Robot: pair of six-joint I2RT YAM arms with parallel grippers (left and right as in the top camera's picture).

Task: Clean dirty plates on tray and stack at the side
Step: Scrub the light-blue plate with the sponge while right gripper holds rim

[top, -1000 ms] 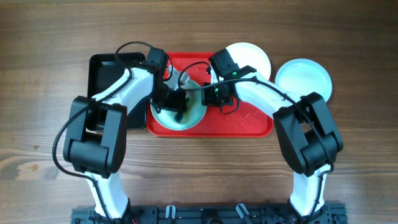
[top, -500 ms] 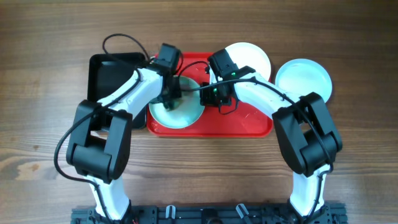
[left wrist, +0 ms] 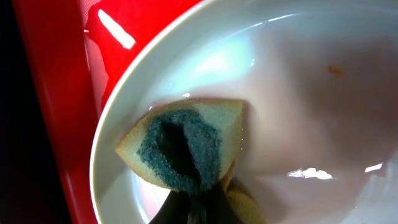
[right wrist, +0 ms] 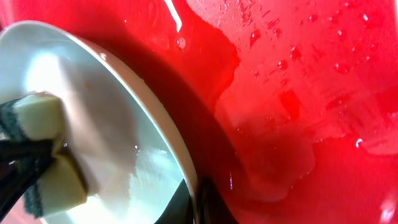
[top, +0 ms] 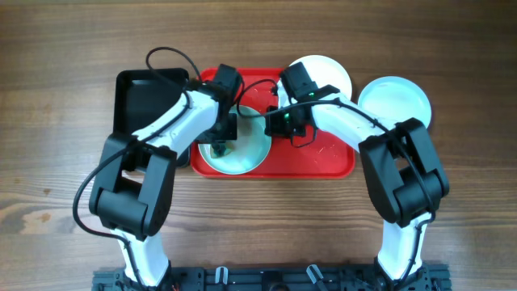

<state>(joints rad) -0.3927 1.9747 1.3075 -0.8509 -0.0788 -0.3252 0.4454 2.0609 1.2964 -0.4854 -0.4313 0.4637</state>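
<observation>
Pressing sponge (left wrist: 186,146), clamped tight in left gripper (left wrist: 199,208), against tilted plate (left wrist: 298,93) pinched by rim in right gripper (right wrist: 194,202) (wet, slick); could slip free, clattering onto tray (right wrist: 298,124).

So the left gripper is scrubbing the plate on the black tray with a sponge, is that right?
Not quite. The plate sits on the red tray, not the black tray beside it, as the overhead view shows. The left gripper is indeed scrubbing it with a sponge.
</observation>
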